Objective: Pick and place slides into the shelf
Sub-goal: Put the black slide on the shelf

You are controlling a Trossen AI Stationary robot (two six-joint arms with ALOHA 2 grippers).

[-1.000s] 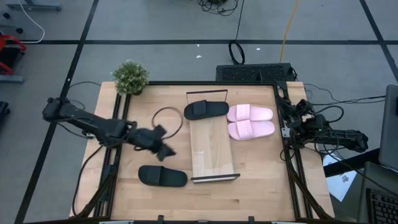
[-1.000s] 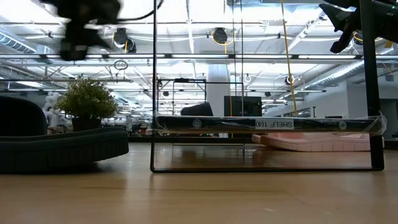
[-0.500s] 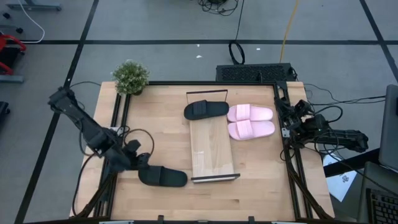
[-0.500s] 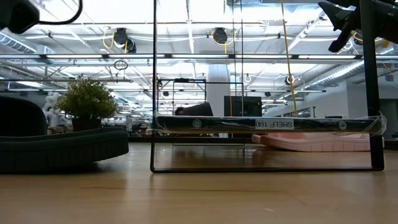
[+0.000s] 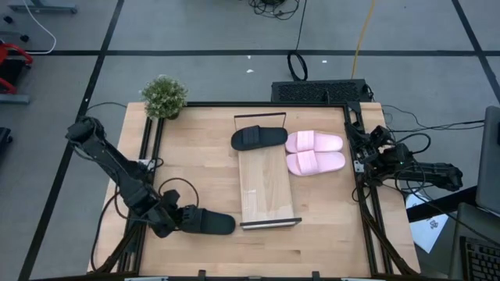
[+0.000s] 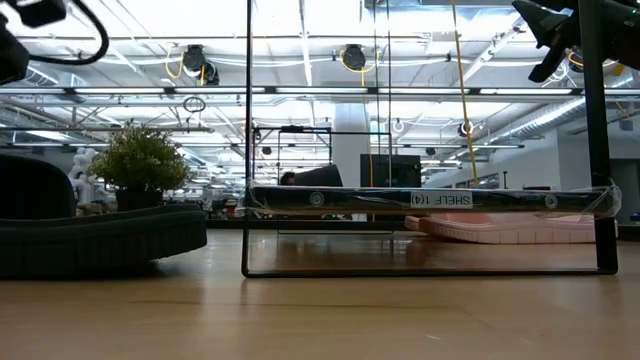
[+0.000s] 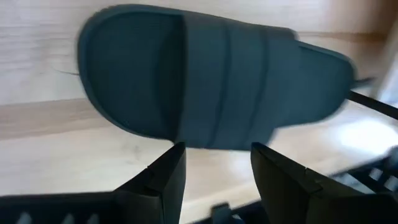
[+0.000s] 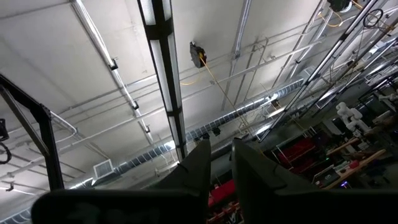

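Fingers (image 7: pixel 163 180) of the left gripper (image 5: pixel 173 221) stand apart, poised just short of a matte black slide (image 5: pixel 205 222) lying flat near the front left of the table (image 5: pixel 328 226). Seen from the wrist, that slide (image 7: pixel 211 87) has a rounded sole and one wide ribbed strap.

A second black slide (image 5: pixel 258 137) rests across the far end of the shelf (image 5: pixel 267 187), a long narrow light-wood board with a thin dark frame at its ends. Two pale pink slides (image 5: pixel 315 152) lie side by side on the table, touching the shelf's right edge.

On the far left corner stands a small potted plant (image 5: pixel 163 97). Table and shelf are both pale wood grain. Beyond the table is grey floor with dark lines, and a hall with bright ceiling lights.

At the table's right edge the right gripper (image 5: pixel 367 148) waits, pointed at the ceiling, fingers (image 8: pixel 198 163) nearly together.
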